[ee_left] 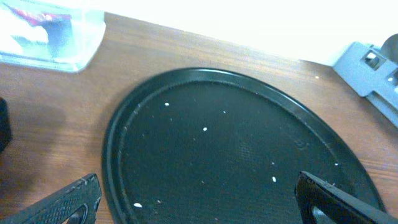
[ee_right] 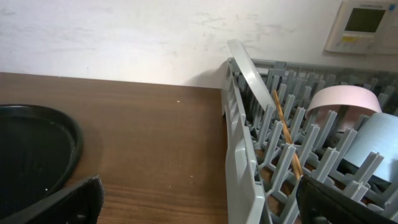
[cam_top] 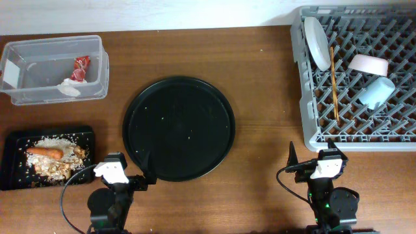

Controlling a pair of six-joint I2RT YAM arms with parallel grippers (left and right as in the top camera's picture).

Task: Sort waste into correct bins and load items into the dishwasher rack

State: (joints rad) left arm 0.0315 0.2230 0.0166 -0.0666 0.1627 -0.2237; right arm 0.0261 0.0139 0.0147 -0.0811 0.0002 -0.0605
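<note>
Looking done: rack (cam_top: pixel 298 84), right of the round tray (cam_top: pixel 179 129), holds plate (cam_top: pixel 317 42), bowl (cam_top: pixel 369 64), cup (cam_top: pixel 377 92), chopsticks (cam_top: pixel 333 81). Wrapper (cam_top: pixel 81 67) in tub (cam_top: pixel 39 94), carrot (cam_top: pixel 44 153) in flat tray (cam_top: pixel 13 181), both left of it. Left tool (ee_left: pixel 199 208) and right tool (ee_right: pixel 199 199) spread wide, empty. Park clear; check stray grains.

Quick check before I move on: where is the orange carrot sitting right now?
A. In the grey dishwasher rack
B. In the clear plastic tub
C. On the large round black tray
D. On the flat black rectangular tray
D: the carrot lies on the flat black rectangular tray among the rice. The clear tub holds only the red wrapper and white tissue, and the round black tray carries just specks.
</note>
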